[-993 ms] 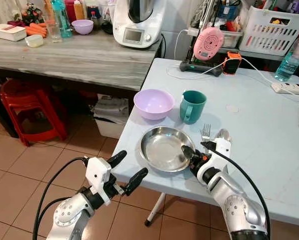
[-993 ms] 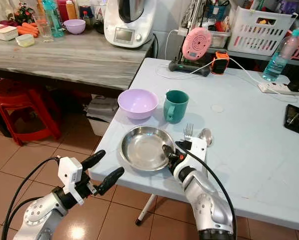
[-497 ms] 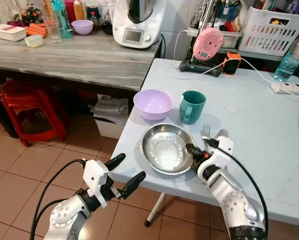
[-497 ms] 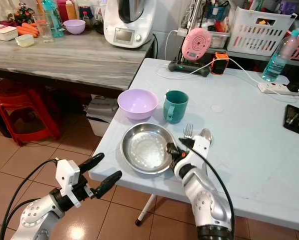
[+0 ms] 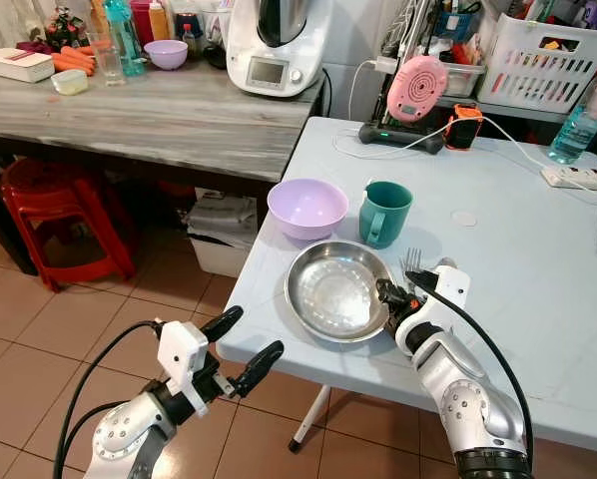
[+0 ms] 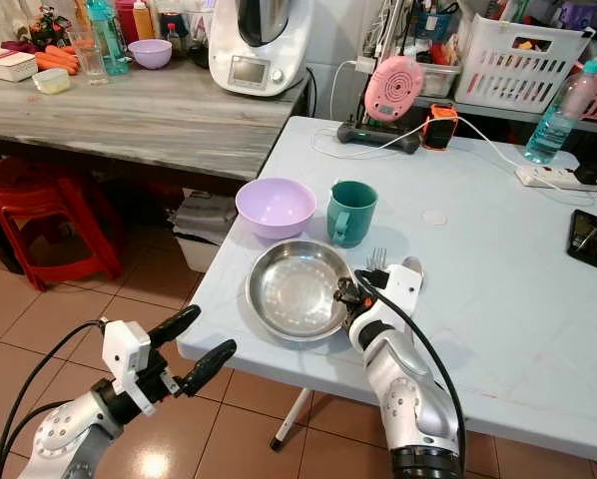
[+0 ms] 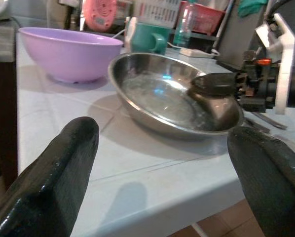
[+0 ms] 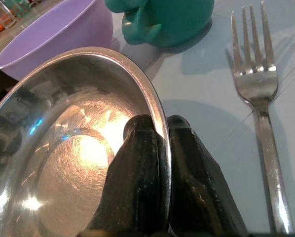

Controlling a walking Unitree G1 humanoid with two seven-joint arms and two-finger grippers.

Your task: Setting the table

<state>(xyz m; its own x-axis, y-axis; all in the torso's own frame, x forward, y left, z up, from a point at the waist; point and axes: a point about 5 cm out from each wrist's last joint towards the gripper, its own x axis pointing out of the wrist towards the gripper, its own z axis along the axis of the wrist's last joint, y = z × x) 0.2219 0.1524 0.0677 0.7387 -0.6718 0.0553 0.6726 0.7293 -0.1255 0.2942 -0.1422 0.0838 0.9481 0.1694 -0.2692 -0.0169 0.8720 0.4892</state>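
Right wrist view: the right gripper (image 8: 160,143) pinches the right rim of the steel plate (image 5: 336,291), one finger inside, one outside. The plate sits near the table (image 5: 518,239) front edge, a fork (image 8: 258,98) just right of it (purple bowl (image 5: 306,207) and green mug (image 5: 384,212) beyond). The left gripper (image 5: 241,344) hangs spread wide and empty, just off the table edge.

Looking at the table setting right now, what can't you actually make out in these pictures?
- Spoon: in the eye views, the right gripper and its wrist cover all but the bowl end.
- Fork: handle end cut off by the right wrist view's edge.
- Steel plate: the rim section under the closed fingers is hidden.
- Phone: cut off at the eye view's right edge.
- Teal mug: contents not visible from this angle.
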